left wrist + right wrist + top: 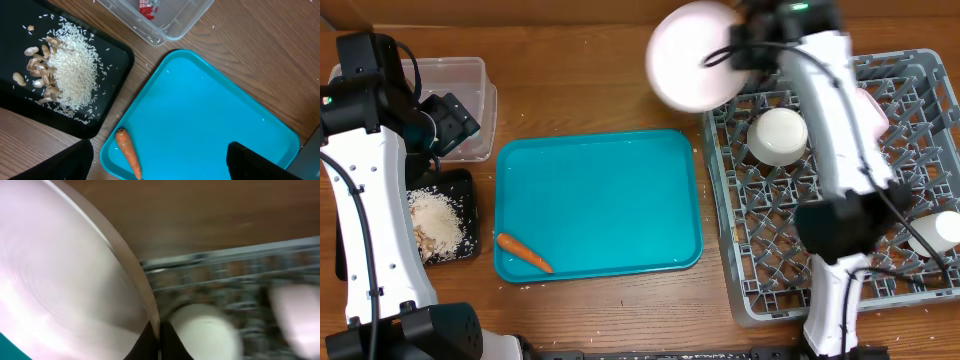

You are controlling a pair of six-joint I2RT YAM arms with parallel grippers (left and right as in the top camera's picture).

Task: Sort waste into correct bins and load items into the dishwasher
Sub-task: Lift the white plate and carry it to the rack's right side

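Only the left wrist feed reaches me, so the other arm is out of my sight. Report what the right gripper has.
Observer: The right gripper is shut on the round white plate, holding it in the air by the upper-left corner of the grey rack as the overhead view shows it.
Operator: List what is in the rack.
Observer: A white bowl sits near that same corner.
Operator: Go on.
Observer: A white cup is at the rack's right edge, partly cut off by the frame.
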